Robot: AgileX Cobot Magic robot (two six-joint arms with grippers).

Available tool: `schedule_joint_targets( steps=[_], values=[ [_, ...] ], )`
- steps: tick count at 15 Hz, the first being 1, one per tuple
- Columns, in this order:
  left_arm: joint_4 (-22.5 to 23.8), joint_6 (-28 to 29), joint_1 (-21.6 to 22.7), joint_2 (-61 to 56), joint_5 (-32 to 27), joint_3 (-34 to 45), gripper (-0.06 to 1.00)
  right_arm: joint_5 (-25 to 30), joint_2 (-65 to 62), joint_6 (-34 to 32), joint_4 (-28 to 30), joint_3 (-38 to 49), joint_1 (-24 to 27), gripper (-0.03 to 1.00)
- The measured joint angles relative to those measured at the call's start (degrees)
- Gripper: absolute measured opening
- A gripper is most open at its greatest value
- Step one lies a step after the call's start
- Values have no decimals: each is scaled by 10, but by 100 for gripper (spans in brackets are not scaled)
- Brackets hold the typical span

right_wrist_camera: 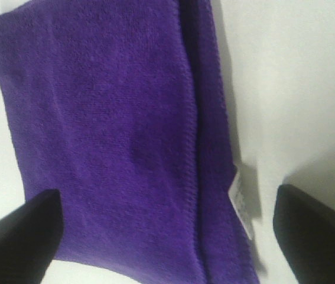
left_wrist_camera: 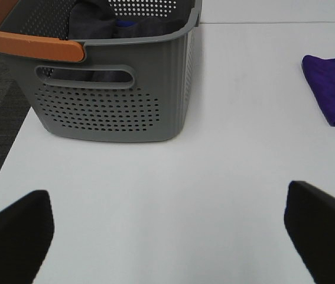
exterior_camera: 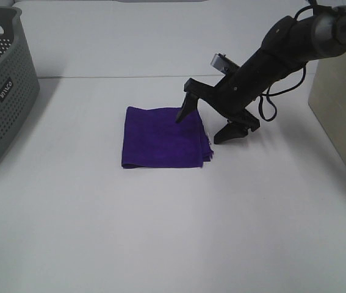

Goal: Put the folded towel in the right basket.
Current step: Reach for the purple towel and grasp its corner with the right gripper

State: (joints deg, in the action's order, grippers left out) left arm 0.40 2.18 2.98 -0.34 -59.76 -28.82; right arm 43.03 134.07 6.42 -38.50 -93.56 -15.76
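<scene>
The folded purple towel (exterior_camera: 163, 137) lies flat on the white table, near the middle. My right gripper (exterior_camera: 204, 125) is open and low over the towel's right edge, with one finger (exterior_camera: 182, 113) over the cloth and the other (exterior_camera: 229, 133) over bare table beside it. In the right wrist view the towel (right_wrist_camera: 108, 130) fills the frame between the two spread fingertips of the right gripper (right_wrist_camera: 167, 236). My left gripper (left_wrist_camera: 167, 236) is open and empty over bare table, and its view shows the towel (left_wrist_camera: 332, 89) far off. A beige container (exterior_camera: 343, 116), seemingly the right basket, stands at the right edge.
A grey perforated basket (exterior_camera: 2, 85) stands at the far left. In the left wrist view this basket (left_wrist_camera: 114, 100) shows an orange handle and dark cloth inside. The white table (exterior_camera: 173, 232) extends toward the front, and its left edge shows in the left wrist view.
</scene>
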Motion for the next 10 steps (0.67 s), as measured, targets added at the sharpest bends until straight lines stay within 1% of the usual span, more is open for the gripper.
schedule_joint_targets(
  steps=[2,4,5,6,7,8,9,10],
  values=[
    [0,0,0,0,0,0,99,-6,14,4,-34,-6,-14,92],
    [0,0,0,0,0,0,99,-13,29,7,-57,-11,-40,88],
    [0,0,0,0,0,0,99,-15,34,7,-64,-14,-53,84],
    [0,0,0,0,0,0,99,-16,41,7,-63,-20,-64,77],
    [0,0,0,0,0,0,99,-18,49,7,-59,-27,-77,66],
    [0,0,0,0,0,0,99,-21,57,7,-53,-33,-88,50],
    [0,0,0,0,0,0,99,-28,63,7,-50,-36,-99,29],
    [0,0,0,0,0,0,99,-32,66,7,-53,-38,-107,11]
  ],
)
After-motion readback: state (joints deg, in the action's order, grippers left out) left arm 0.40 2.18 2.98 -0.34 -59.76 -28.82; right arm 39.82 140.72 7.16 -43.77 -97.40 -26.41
